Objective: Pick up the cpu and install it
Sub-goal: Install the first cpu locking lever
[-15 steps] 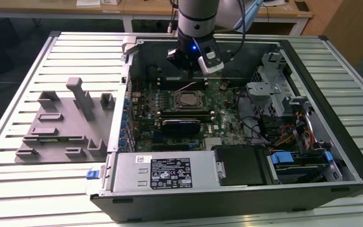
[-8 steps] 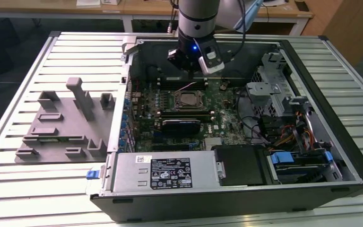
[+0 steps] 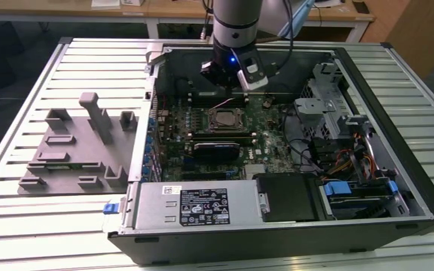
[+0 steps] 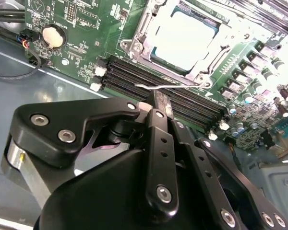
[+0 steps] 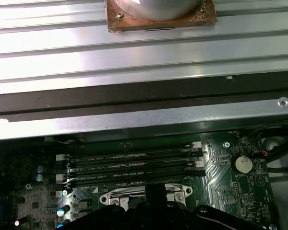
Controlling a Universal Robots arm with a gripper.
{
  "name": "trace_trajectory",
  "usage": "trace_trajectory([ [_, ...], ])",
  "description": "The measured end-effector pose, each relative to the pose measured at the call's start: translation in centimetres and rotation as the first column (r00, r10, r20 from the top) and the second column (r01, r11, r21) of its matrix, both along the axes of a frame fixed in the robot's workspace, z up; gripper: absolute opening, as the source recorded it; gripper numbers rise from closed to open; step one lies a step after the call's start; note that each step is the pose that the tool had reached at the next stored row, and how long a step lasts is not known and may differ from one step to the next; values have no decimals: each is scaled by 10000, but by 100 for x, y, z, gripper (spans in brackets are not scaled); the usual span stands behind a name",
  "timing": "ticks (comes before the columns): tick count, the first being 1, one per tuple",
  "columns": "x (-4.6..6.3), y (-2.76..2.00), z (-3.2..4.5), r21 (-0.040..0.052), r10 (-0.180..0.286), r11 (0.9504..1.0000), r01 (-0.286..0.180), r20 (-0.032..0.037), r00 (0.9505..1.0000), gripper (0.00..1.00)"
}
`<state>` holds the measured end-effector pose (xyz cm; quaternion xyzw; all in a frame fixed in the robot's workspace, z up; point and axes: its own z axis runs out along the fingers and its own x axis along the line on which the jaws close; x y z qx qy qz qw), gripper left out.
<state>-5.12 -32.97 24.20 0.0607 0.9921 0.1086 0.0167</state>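
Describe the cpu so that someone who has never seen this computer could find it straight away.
Look into the open computer case lying on the slatted table and find the green motherboard. Near its middle, just below the gripper in the exterior view, a metal-framed socket holds the cpu. It is the flat square with a plain silvery lid, unlike the long black memory slots beside it.

1 cpu [image 4: 182, 36], 1 tray [image 3: 74, 149], 1 PC case [image 3: 277, 226]
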Motion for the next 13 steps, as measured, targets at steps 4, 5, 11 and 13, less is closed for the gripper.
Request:
trace_trajectory([
  [4, 0, 0, -36, 0, 1, 10000, -1, 164, 9999, 11],
  [5, 1, 0, -47, 0, 1, 10000, -1, 210, 9998, 11],
  [11, -2, 0, -95, -2, 2, 10000, -1, 551, 9985, 11],
  [13, -2, 0, -96, -4, 3, 10000, -2, 566, 9984, 11],
])
